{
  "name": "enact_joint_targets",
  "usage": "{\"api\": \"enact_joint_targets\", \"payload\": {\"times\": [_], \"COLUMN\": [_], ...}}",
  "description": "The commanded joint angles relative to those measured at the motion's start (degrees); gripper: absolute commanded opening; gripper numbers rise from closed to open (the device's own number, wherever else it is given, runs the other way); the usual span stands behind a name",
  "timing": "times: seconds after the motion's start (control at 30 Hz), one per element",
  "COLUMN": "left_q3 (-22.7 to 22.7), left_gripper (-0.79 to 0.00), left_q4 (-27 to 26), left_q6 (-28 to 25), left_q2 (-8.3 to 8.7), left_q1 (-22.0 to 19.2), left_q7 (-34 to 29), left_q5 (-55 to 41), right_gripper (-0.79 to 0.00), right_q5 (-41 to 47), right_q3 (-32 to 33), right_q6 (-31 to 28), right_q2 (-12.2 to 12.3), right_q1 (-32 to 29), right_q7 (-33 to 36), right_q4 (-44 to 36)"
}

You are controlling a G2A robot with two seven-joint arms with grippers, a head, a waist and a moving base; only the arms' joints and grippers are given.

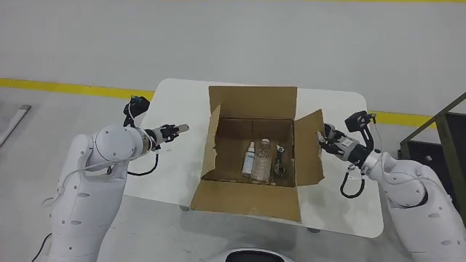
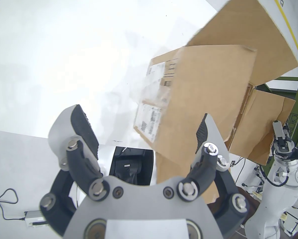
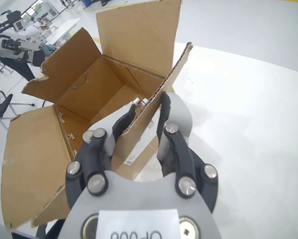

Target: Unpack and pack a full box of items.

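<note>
The right gripper (image 3: 149, 100) has its fingers (image 3: 163, 110) drawn in on the right flap (image 3: 161, 85) of the cardboard box (image 1: 251, 196), one on each face of the near-upright flap. The box stands open in the middle of the white table (image 1: 182, 94). On its floor lie a white bottle (image 1: 249, 161), a clear bottle (image 1: 263, 159) and a small dark item (image 1: 280, 164). The left gripper (image 2: 141, 111) hangs wide open and empty over the table, near the box's left side.
</note>
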Motion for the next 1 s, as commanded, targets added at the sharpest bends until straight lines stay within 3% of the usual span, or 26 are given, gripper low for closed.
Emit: {"api": "enact_joint_targets", "payload": {"times": [0.0,0.33,0.53,0.77,0.8,0.9,0.97], "left_q3": [0.0,0.0,0.0,0.0,0.0,0.0,0.0], "left_gripper": [0.0,0.0,0.0,0.0,0.0,0.0,0.0], "left_q4": [0.0,0.0,0.0,0.0,0.0,0.0,0.0], "left_q6": [0.0,0.0,0.0,0.0,0.0,0.0,0.0], "left_q2": [0.0,0.0,0.0,0.0,0.0,0.0,0.0], "left_q1": [0.0,0.0,0.0,0.0,0.0,0.0,0.0], "left_q7": [0.0,0.0,0.0,0.0,0.0,0.0,0.0], "left_q5": [0.0,0.0,0.0,0.0,0.0,0.0,0.0], "right_gripper": [-0.785,-0.785,-0.785,-0.785,-0.613,0.0,0.0], "right_q5": [0.2,4.9,9.1,9.1,9.1,8.5,9.7], "right_q3": [-0.9,4.2,6.2,6.8,6.9,7.6,8.7], "right_q6": [-1.0,-0.9,9.8,16.9,17.5,17.8,16.5], "right_q2": [0.0,0.8,0.9,0.9,0.9,0.9,0.9], "right_q1": [1.1,-1.1,-3.5,-5.7,-6.0,-7.1,-7.8], "right_q7": [0.2,0.3,1.7,2.4,2.3,1.0,-0.1], "right_q4": [0.4,-2.2,-2.7,-6.4,-6.5,-8.2,-9.1]}}
